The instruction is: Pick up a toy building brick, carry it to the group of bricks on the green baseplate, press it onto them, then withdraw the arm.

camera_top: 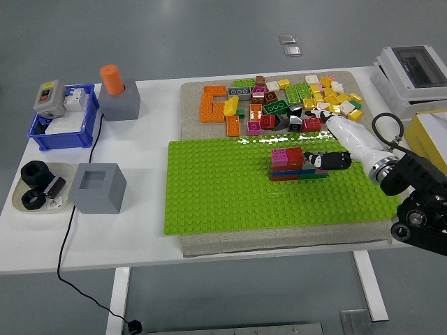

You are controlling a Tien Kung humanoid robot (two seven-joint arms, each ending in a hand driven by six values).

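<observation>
Green studded baseplate (pixel 216 188): wide bare field to the left and in front of the small stacked group of pink, red and blue bricks (pixel 288 165), passable from the near table edge; the right side of that stack is taken up by the right hand (pixel 330 159), white-shelled with black fingers, reaching in from the right. Behind the baseplate, the loose heap of orange, yellow, green and red bricks (pixel 279 105) crowds the far strip of the grey mat. Left of the plate, the grey hollow cube (pixel 97 187) and the grey block with an orange cylinder (pixel 120 94) stand well apart from it.
</observation>
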